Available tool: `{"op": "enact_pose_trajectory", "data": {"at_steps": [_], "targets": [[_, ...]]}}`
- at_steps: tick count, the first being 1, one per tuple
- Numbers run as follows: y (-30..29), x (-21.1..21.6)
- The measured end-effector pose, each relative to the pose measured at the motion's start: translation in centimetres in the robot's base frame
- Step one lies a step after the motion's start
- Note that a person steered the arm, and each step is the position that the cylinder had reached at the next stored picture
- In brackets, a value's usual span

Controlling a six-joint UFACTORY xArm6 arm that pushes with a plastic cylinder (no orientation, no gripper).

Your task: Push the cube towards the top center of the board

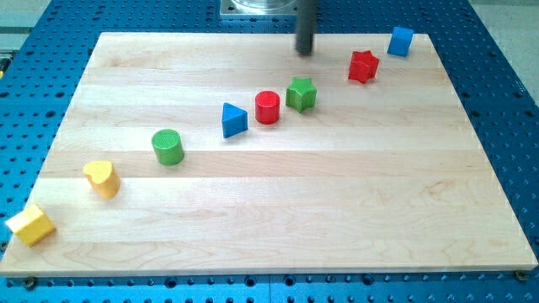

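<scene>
Nearest, a yellow block [31,225] sits at the worktop's [278,219] bottom-left corner. A diagonal climbs rightward: yellow heart [102,178], green cylinder [168,146], blue triangle [233,119], red cylinder [267,107], green star [301,93], red star [363,66]. The blue cube [400,40] sits top right. My tip [304,52], a bare rod grasping nothing, stands top centre, well left of the cube. No writing is readable.

Bright, even light, soft short shadows, slightly soft focus throughout.

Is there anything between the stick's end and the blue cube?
Almost nothing. In the camera view, my tip is near the board's top center, and the blue cube is at the top right. The red star sits just below that stretch.
</scene>
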State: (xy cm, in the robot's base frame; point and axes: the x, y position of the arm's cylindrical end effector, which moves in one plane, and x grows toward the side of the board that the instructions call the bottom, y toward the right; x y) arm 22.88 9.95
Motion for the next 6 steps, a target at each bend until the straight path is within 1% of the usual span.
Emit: {"op": "enact_pose_trajectory", "data": {"at_steps": [1, 2, 3, 4, 5, 6], "targets": [[7.6, 1.0], [12.6, 3.8], [15.6, 4.1], [19.1, -0.8], [11.4, -0.2], [1.7, 2.0]]}}
